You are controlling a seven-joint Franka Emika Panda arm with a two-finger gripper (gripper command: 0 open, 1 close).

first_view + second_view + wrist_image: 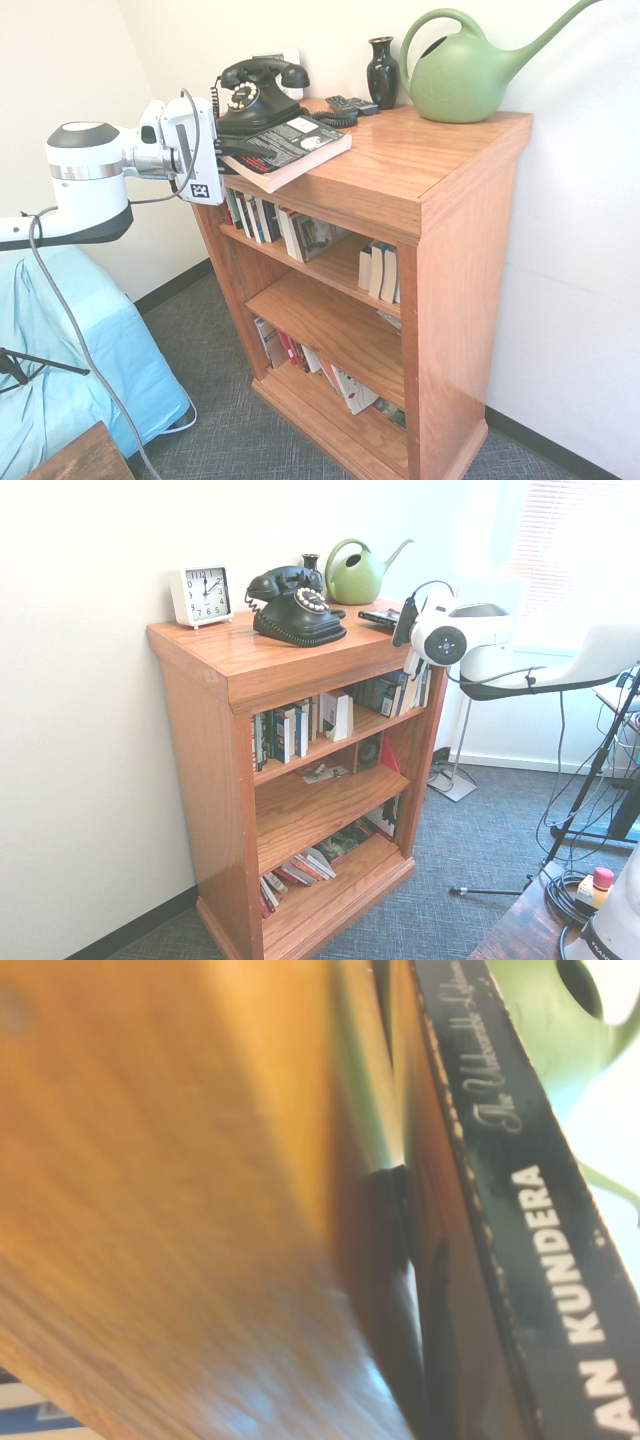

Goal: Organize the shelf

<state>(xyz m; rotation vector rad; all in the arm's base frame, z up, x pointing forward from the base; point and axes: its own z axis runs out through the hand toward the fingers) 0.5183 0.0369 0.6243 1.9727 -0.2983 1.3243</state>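
Hand [222,160] met near end of book [290,148] at shelf [400,190] top's front corner. Book lay flat, overhanging edge, long axis pointing away from hand toward watering can [465,70]. Finger opening and grip on book couldn't be told.

Both exterior views face the shelf [420,180] from opposite front corners; wrist view hugs its top.

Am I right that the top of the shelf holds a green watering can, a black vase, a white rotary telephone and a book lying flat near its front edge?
Not quite: the rotary telephone is black, not white, as both exterior views show. The green watering can, the black vase and the book lying flat near the front edge of the shelf are as you say.
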